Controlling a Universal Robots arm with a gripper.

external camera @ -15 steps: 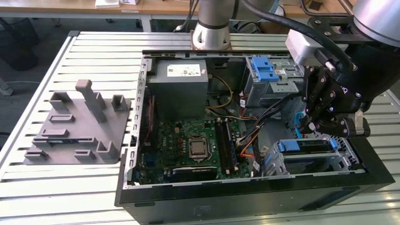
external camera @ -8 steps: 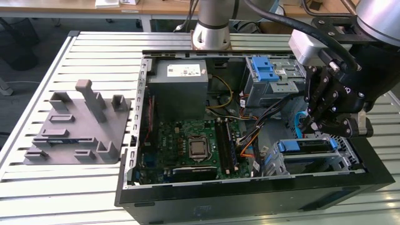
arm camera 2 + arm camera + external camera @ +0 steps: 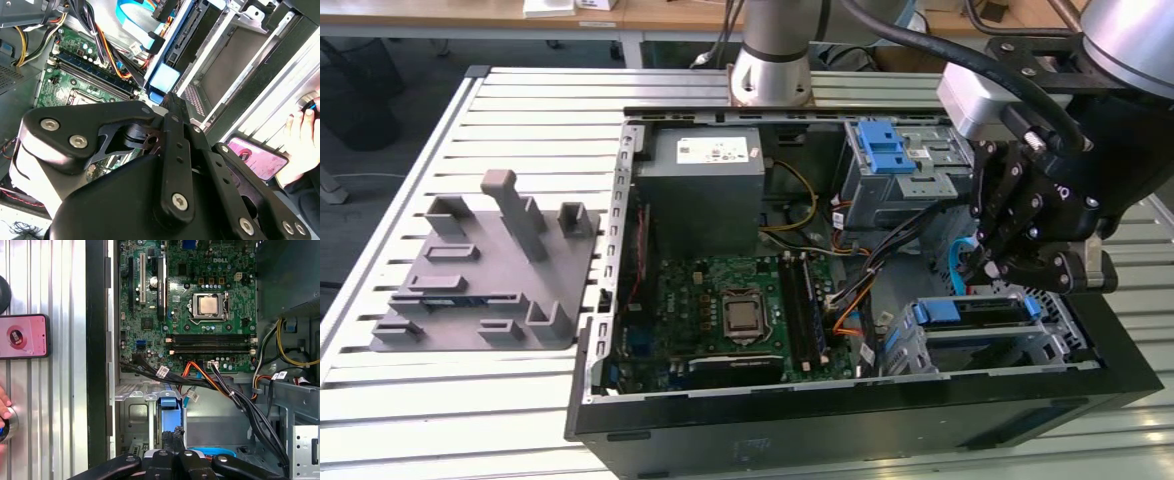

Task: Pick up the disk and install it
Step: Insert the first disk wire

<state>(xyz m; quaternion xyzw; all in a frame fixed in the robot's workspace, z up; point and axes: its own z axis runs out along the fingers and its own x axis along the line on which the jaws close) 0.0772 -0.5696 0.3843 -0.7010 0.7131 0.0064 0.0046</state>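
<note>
The disk [image 3: 967, 312] stands on edge in a slot of the metal drive cage [image 3: 1014, 345] at the near right corner of the open computer case. Its blue carrier [image 3: 169, 403] shows at the slot's mouth in both wrist views [image 3: 164, 79]. My gripper [image 3: 987, 272] hangs just above that cage. Its black fingers are shut together, and their tips [image 3: 172, 437] sit at the carrier's edge [image 3: 172, 100]. Whether they touch the disk I cannot tell.
A bundle of cables [image 3: 235, 395] runs beside the cage, over the motherboard [image 3: 720, 310]. A second cage with a blue latch [image 3: 887, 150] and the grey power supply [image 3: 700, 185] sit at the back. A grey fixture [image 3: 480, 270] lies on the exterior view's left. A phone [image 3: 24, 336] and a person's hand [image 3: 305, 135] are beside the case.
</note>
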